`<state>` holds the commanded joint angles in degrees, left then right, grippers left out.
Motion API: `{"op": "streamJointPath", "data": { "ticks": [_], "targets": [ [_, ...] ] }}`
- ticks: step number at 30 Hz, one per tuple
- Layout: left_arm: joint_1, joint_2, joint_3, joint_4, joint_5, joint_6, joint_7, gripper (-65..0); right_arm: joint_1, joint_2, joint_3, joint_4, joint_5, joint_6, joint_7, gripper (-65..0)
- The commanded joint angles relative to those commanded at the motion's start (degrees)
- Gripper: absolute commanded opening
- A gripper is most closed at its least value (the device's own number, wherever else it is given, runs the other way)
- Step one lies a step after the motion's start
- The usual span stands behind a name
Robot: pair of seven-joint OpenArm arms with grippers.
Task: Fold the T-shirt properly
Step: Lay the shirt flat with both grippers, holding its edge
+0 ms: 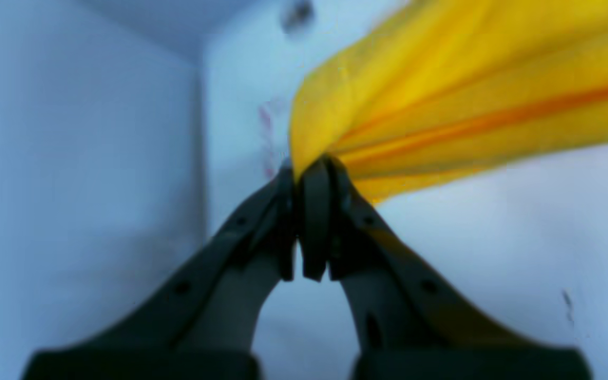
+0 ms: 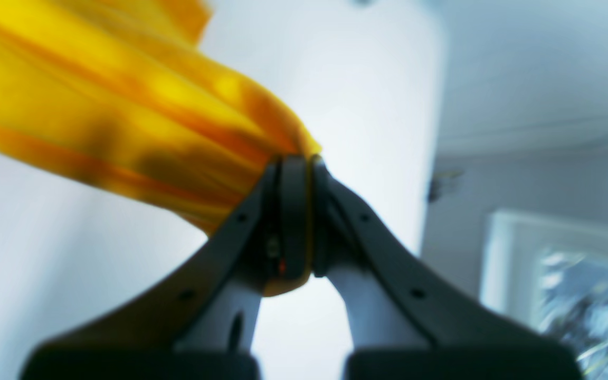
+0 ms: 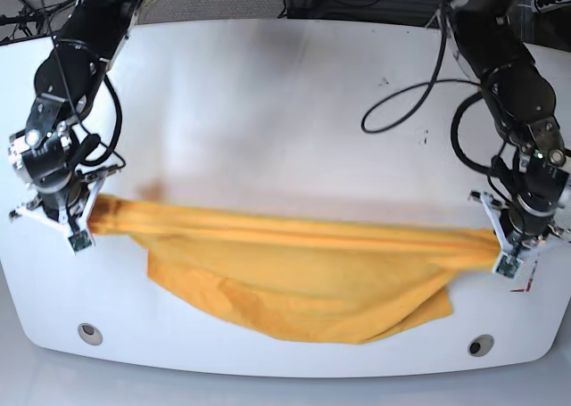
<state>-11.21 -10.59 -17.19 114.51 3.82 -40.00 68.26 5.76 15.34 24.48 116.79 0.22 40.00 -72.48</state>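
Both arms out wide over the white table (image 3: 268,94), one at each side edge. T-shirt (image 3: 294,277) strung between them as a taut orange-yellow band, the rest sagging below the band in a loose, creased flap toward the table's near edge.

Left gripper (image 1: 306,169): jaws pressed together on a bunched corner of cloth; folds fan up and away to its right in the wrist view. Right gripper (image 2: 293,158): jaws likewise clamped on gathered cloth, a tab of yellow poking out below the pads; fabric streams off to its left.

No print visible on the cloth from any view; wrist views blurred.

Around: black cable (image 3: 419,94) loops over the table just inboard of the left arm, well behind the cloth. Two round grommets, (image 3: 89,333) and (image 3: 481,344), sit in the table near its front corners, each just in front of a gripper, clear of the shirt's hanging flap. Nothing lies between the grippers other than the cloth itself
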Motion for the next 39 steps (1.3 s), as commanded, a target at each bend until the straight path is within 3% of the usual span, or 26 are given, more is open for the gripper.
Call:
{"op": "streamJointPath", "data": {
  "ticks": [3,8,18,26,39],
  "targets": [
    [5.10,0.00,0.00,-0.62,0.00,0.00,-0.53,-65.0,-4.66,-2.46,0.00,-0.35,0.00,0.00,2.29,-65.0],
    [14.15,0.35,0.18,-0.70,0.09,0.00,-5.36,-65.0,-11.52,-5.63,0.00,-0.44,0.00,0.00,3.08,-65.0],
    [22.33,-4.75,0.00,-1.14,0.35,0.00,-6.86,-65.0,-18.73,-5.98,-0.26,-0.70,-0.09,0.00,3.25,-65.0],
    [21.89,-6.59,-0.09,-1.76,0.35,0.00,-6.95,-65.0,-19.43,-5.63,0.18,-0.97,-0.09,0.00,3.25,-65.0],
    [13.19,-6.51,0.00,-8.97,0.35,0.00,-6.95,-65.0,-16.70,-5.54,0.00,-6.15,-0.09,0.00,5.01,-65.0]
  ]
}}
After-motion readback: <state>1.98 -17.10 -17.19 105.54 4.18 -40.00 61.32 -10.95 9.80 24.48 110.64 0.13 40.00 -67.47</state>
